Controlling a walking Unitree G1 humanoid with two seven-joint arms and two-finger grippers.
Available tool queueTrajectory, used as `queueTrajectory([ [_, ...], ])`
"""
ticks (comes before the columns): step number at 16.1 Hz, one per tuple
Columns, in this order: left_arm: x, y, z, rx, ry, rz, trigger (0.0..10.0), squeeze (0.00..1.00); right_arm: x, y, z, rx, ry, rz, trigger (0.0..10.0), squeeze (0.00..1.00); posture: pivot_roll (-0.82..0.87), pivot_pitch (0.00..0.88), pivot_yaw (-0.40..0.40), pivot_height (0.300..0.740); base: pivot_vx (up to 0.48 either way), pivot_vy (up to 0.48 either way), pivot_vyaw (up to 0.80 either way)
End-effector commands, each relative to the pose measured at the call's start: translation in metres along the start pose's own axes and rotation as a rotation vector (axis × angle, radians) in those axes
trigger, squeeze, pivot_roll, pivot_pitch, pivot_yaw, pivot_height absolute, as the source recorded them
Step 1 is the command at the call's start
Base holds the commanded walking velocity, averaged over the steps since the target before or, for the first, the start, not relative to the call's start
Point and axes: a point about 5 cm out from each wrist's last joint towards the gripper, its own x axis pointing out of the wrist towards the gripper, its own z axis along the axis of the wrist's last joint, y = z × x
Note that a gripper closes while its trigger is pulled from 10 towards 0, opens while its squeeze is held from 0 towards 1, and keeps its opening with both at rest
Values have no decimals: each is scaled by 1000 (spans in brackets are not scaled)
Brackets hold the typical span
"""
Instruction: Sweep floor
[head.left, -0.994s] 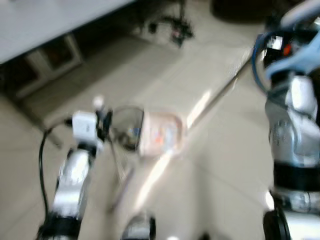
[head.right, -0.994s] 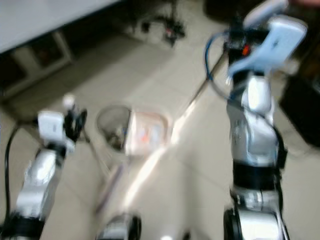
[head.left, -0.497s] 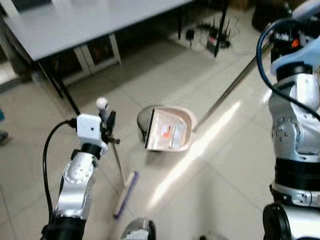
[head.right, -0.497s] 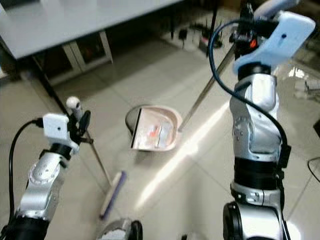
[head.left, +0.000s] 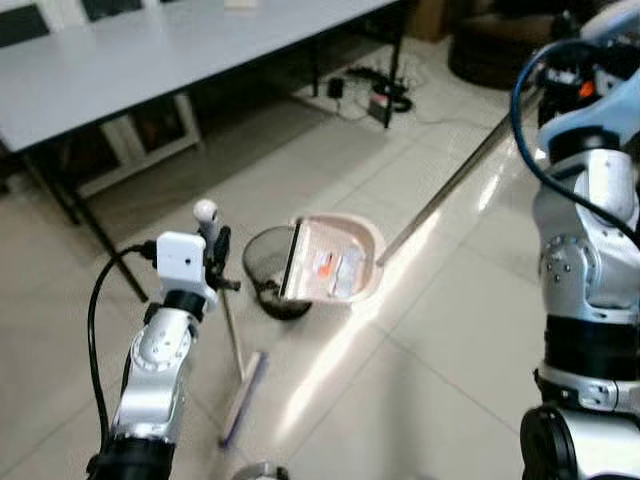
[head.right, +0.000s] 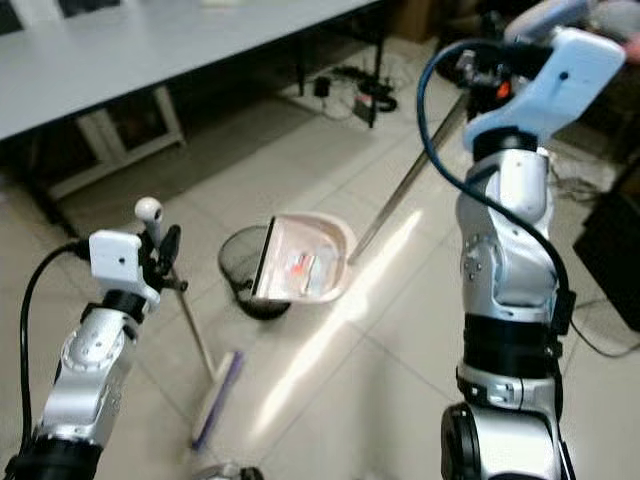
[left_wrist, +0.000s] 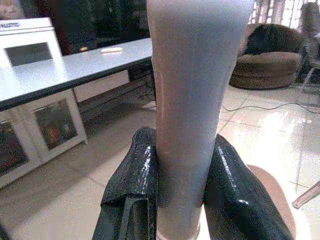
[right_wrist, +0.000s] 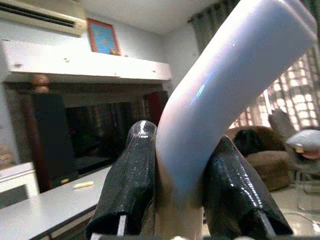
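My left gripper (head.left: 216, 262) is shut on the thin handle of a broom (head.left: 228, 325) just below its white knob. The broom's head (head.left: 243, 396) rests on the tiles. In the left wrist view both black fingers (left_wrist: 131, 186) squeeze that pale handle (left_wrist: 192, 95). High on the right, my right gripper (head.right: 482, 72) is shut on the curved white grip (right_wrist: 215, 95) of a dustpan's long metal pole (head.left: 450, 185). The pink dustpan (head.left: 335, 262) is tipped up over a black mesh wastebasket (head.left: 262, 285). Orange and white scraps (head.left: 326, 268) lie in the pan.
A grey table (head.left: 150, 50) stands at the back left, its dark leg (head.left: 100, 240) coming down near my left arm. A white cabinet (head.left: 140, 130) sits under it. Cables and a power strip (head.left: 375, 95) lie beyond the dustpan. A brown seat (head.left: 500, 60) is far right.
The whole view has swung and the blur has cleared, so the camera moved. The dustpan is now held above the wastebasket's rim. Both grippers keep their hold.
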Motion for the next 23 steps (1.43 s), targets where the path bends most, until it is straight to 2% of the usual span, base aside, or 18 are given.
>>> queueTrajectory([
  [1, 1, 5, 8, 13, -34, 18, 10000, 0, 5, 2, 11, 17, -58, 0, 10000, 0, -26, 31, 24, 740, 375, 0, 0],
  [5, 1, 5, 9, 19, -35, 19, 10000, 0, 5, 1, 11, 31, -64, -18, 10000, 0, -22, 26, 25, 740, 377, 0, 664],
  [11, -4, 8, 13, 25, -39, 41, 10000, 0, 5, -1, 9, 66, -73, -40, 10000, 0, 6, 42, 16, 740, 379, 0, 0],
  [18, -5, 0, 8, 8, -15, 10, 10000, 0, 0, -13, 10, 68, -68, -83, 10000, 0, -19, 56, 30, 740, 383, 0, 0],
  [23, -5, 0, 7, 7, -8, 4, 10000, 0, 0, -15, 10, 76, -71, -91, 10000, 0, -18, 66, 36, 740, 385, 0, -533],
])
